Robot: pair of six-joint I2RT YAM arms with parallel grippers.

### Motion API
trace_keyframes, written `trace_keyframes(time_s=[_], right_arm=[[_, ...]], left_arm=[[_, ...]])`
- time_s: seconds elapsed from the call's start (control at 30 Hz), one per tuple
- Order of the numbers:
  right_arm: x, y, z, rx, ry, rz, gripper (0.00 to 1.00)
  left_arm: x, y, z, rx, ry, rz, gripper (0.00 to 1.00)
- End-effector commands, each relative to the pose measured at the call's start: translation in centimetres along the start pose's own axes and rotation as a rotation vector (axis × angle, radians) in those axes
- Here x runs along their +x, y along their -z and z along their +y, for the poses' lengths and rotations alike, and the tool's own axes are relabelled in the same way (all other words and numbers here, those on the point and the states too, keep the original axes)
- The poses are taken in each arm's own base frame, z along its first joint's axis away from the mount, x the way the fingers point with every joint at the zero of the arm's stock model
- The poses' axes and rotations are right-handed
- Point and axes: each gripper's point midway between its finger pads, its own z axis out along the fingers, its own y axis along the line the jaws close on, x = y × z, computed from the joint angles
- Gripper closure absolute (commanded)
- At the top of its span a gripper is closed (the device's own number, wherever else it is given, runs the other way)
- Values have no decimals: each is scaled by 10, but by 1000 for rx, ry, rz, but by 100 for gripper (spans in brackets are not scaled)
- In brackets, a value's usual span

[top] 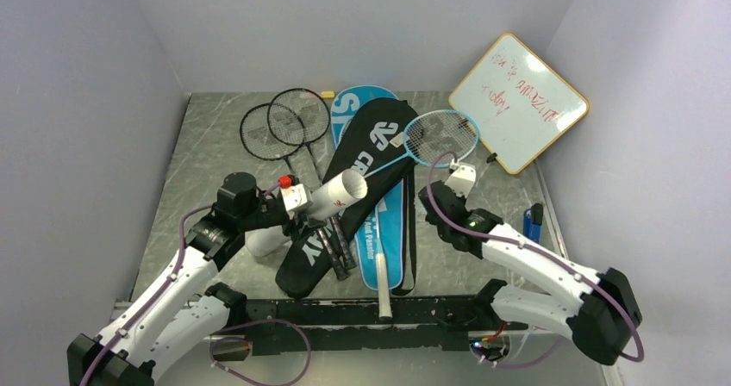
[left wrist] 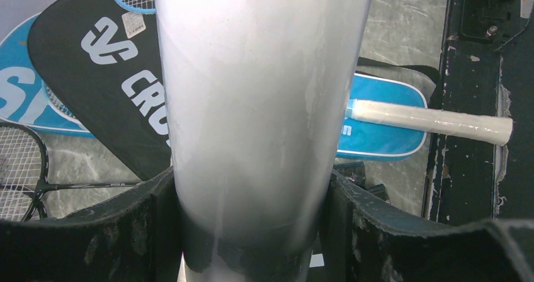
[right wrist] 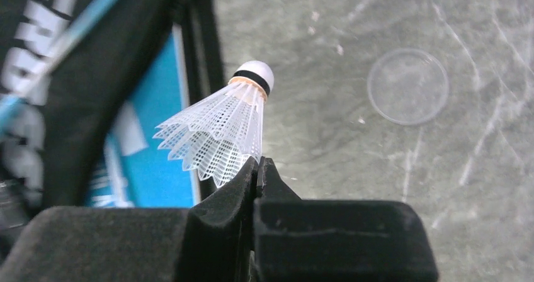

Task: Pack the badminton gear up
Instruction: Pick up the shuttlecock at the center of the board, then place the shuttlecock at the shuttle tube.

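Toward 9 o'clock from the worktop's middle, the white cardboard tube hangs tilted above the covers, its open mouth aimed at 2 o'clock. The left fingers stand wide apart and clamp the tube from both sides, one pad pressed to each flank; in the left wrist view the tube fills the gap between them.

At 3 o'clock, the right fingers are pressed fully together and pinch the lower rim of the skirt of a white shuttlecock. Its cork, ringed with a black band, points to 1 o'clock in the right wrist view and is clear of the worktop.

By count, one tube and one shuttlecock show. Two black rackets lie at 11 o'clock with their heads overlapping. One light-blue racket has its head at 1 o'clock and its shaft reaching down-left toward the tube. One black cover lies slantwise across one blue cover in the middle.

One clear round disc lies flat on the worktop near the shuttlecock. One whiteboard with red writing leans at 2 o'clock.
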Motion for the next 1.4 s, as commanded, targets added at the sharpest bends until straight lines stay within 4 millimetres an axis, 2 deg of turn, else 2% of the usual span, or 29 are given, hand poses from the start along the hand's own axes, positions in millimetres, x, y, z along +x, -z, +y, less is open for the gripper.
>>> trace_keyframes(time_s=[0.0, 0.13, 0.2, 0.3, 0.43, 0.63, 0.73, 0.97, 1.2, 1.37], right_arm=[[-51, 43, 38, -231, -50, -52, 100], [-79, 104, 81, -621, -16, -100, 100], [-93, 140, 92, -790, -27, -140, 100], [-110, 174, 97, -906, -39, -170, 100], [-120, 209, 104, -1027, -15, -149, 100], [-121, 255, 118, -1228, 35, -82, 100], [-116, 269, 123, -1304, 53, -40, 100], [-95, 285, 137, -1460, 86, 85, 100], [-91, 271, 146, -1429, 51, 119, 100], [-88, 266, 154, -1437, 43, 156, 91]], left_arm=[[-16, 2, 3, 0, -26, -37, 85], [-17, 2, 4, -4, -30, -41, 85], [-17, 2, 3, -3, -32, -42, 85], [-17, 3, 3, -1, -34, -42, 85], [-15, 4, 0, 18, -71, -37, 85], [-13, 8, -3, 22, -140, -42, 86], [-14, 9, -4, 23, -151, -49, 86], [-16, 9, -10, 57, -175, -66, 86], [-22, 9, -21, 113, -207, -108, 86], [-22, 9, -23, 125, -212, -114, 86]])
